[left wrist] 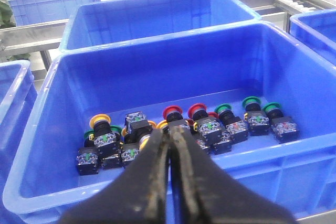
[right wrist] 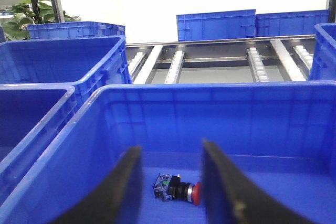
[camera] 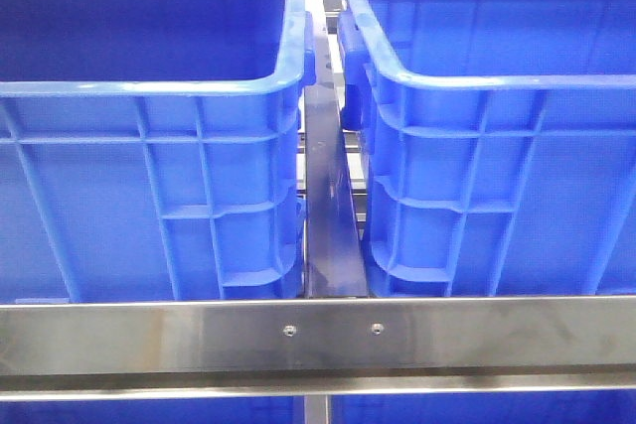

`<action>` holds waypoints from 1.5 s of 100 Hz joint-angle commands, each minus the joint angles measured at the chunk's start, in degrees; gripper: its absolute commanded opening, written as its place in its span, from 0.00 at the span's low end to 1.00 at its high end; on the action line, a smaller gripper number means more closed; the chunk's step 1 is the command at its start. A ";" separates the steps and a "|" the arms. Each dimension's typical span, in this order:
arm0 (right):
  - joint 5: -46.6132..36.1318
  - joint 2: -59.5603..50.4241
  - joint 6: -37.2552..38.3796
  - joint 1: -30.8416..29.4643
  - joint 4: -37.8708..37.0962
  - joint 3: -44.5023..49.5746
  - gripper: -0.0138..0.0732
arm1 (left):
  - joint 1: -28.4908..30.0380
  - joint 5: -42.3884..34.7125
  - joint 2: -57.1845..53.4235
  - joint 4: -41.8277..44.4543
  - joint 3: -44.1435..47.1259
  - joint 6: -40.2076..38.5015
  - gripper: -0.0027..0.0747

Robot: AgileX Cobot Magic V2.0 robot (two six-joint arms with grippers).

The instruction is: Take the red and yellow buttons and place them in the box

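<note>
The front view shows neither arm, and both blue crates run past its edges. In the left wrist view, the closed left gripper hides perhaps one button.

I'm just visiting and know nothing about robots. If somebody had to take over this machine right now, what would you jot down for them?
Left gripper: shut, empty, above the blue plastic supply crate of mixed push buttons.
Right gripper: open, empty, over the blue plastic receiving crate.
Done: one red-capped push button lies on its side in that crate.
Left: the red-capped buttons and yellow-capped buttons in the supply crate; green-capped buttons stay.
</note>
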 commanded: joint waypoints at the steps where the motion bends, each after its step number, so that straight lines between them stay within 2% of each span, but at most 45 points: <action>1: -1.13 0.25 -0.60 -0.24 0.21 -1.36 0.24 | 0.07 -4.60 0.75 -0.41 -1.33 -0.47 0.01; 9: -1.13 0.25 -0.60 -0.24 0.21 -1.36 0.07 | 0.07 -4.60 0.75 -0.41 -1.33 -0.47 0.01; 59: -1.13 0.25 -0.60 -0.24 0.21 -1.36 0.08 | 0.07 -4.73 0.75 -0.28 -1.33 -0.11 0.03; 64: -1.13 0.25 -0.60 -0.24 0.21 -1.36 0.08 | 0.07 -4.73 0.75 -0.28 -1.33 -0.11 0.09; 71: -1.13 0.25 -0.60 -0.24 0.21 -1.36 0.08 | 0.07 -4.73 0.75 -0.28 -1.33 -0.11 0.23; 83: -1.13 0.25 -0.60 -0.24 0.21 -1.36 0.08 | 0.07 -4.73 0.75 -0.28 -1.33 -0.11 0.56; 88: -1.13 0.25 -0.60 -0.24 0.21 -1.36 0.08 | 0.07 -4.73 0.75 -0.28 -1.33 -0.11 0.66; 93: -1.13 0.25 -0.60 -0.24 0.21 -1.36 0.08 | 0.07 -4.94 0.75 -0.28 -1.33 -0.11 0.70; 116: -1.13 0.25 -0.60 -0.24 0.21 -1.36 0.08 | 0.07 -4.77 4.62 -0.28 -3.09 -0.11 0.70; 137: -1.13 0.25 -0.60 -0.24 0.21 -1.36 0.08 | 0.07 -3.78 20.65 -0.39 -13.05 -3.58 0.70; 150: -1.13 0.25 -0.60 -0.24 0.21 -1.36 0.08 | 0.07 -0.35 33.33 -0.29 -21.97 -4.85 0.70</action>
